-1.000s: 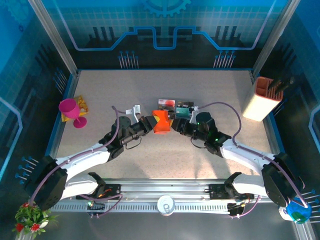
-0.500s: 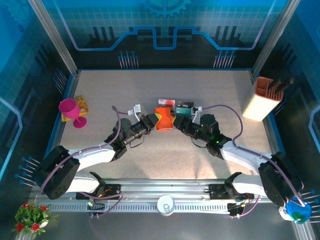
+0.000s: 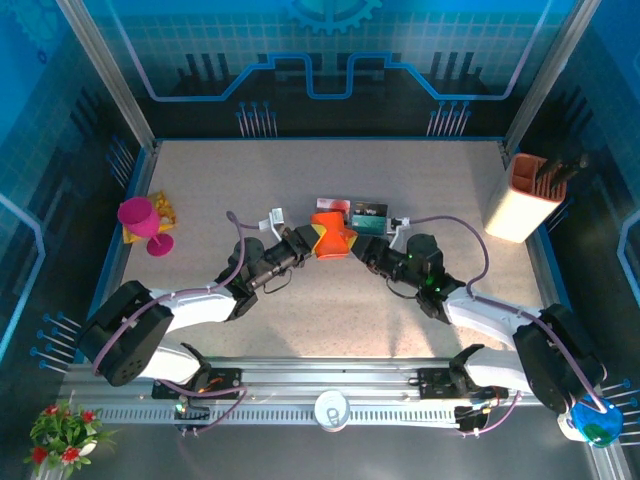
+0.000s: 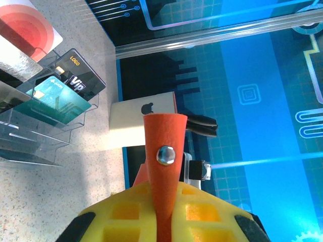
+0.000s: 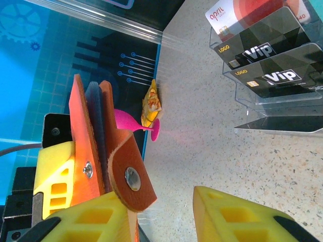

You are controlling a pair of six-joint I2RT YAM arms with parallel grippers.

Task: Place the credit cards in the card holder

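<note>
Left gripper [image 4: 161,214] clamped on the orange card holder [image 4: 164,133], standing it on edge, I'd say to steady it. Right gripper [image 5: 164,217], fingers apart, noses against its snap flap [image 5: 132,177], probably to pry it open; credit cards [image 5: 262,53] wait in the clear rack [image 5: 282,127] just beyond.

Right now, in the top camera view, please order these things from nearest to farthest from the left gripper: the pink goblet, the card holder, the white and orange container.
1. The card holder: mid-table, clamped in the left gripper itself.
2. The pink goblet: off to the left, near the table's left edge.
3. The white and orange container: far across, at the right edge.
</note>
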